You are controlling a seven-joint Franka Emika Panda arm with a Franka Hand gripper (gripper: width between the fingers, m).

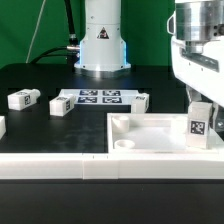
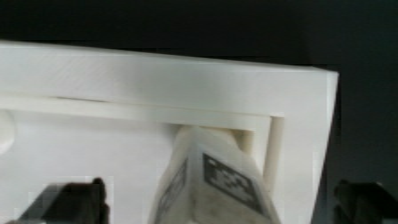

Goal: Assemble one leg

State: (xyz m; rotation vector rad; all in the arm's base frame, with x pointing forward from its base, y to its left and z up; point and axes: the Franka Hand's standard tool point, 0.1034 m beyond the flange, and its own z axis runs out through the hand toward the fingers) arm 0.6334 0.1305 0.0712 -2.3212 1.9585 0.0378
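Note:
A white leg (image 1: 200, 122) with a marker tag stands upright at the corner of the big white tray (image 1: 150, 142) on the exterior view's right. My gripper (image 1: 199, 103) hangs right over it. In the wrist view the leg (image 2: 217, 175) rises between the two dark fingers (image 2: 71, 200), with a gap on each side, so the gripper (image 2: 217, 208) is open astride it and does not touch it. The leg's foot sits in the tray's corner (image 2: 267, 125). Whether it is seated in a hole is hidden.
Three more legs lie on the black table: two (image 1: 24, 98) (image 1: 61, 104) at the exterior view's left and one (image 1: 143, 101) by the marker board (image 1: 97, 97). Another white part (image 1: 2, 126) shows at the left edge. The arm's base (image 1: 102, 45) stands behind.

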